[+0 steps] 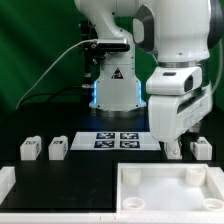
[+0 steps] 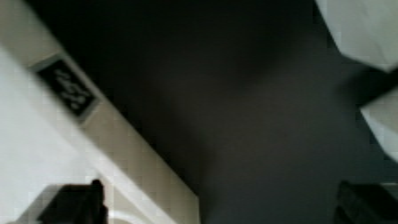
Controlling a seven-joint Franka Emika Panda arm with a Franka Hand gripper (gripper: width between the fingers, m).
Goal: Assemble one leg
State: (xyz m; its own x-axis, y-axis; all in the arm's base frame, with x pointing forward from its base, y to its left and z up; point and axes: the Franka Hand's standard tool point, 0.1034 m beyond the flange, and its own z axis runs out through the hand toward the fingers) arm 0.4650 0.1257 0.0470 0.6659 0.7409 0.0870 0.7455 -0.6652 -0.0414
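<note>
The black tabletop (image 1: 70,175) is matte and dark, and a green curtain (image 1: 30,50) closes off the room behind it. The white arm (image 1: 170,40) rises from a base (image 1: 115,90) lit bright blue on both sides, with a black cable (image 1: 50,62) looping away toward the exterior view's left. The marker board (image 1: 115,140) lies flat just before the base. The gripper (image 1: 172,150) hangs low over the table beside that board's edge on the exterior view's right. In the wrist view its dark fingertips (image 2: 71,205) stand wide apart with bare table and a corner of the white tagged surface between them, so the claw is released and grasps nothing. The nearest leg (image 1: 200,148) stands on the table just beside the gripper, on the exterior view's right. Well apart, on the exterior view's left, stand the outer leg (image 1: 30,149) and the inner leg (image 1: 57,148), close together. The large rimmed panel (image 1: 170,172) lies at the near edge. The wrist view also shows a white tagged surface (image 2: 36,130); I cannot tell which part it is.
</note>
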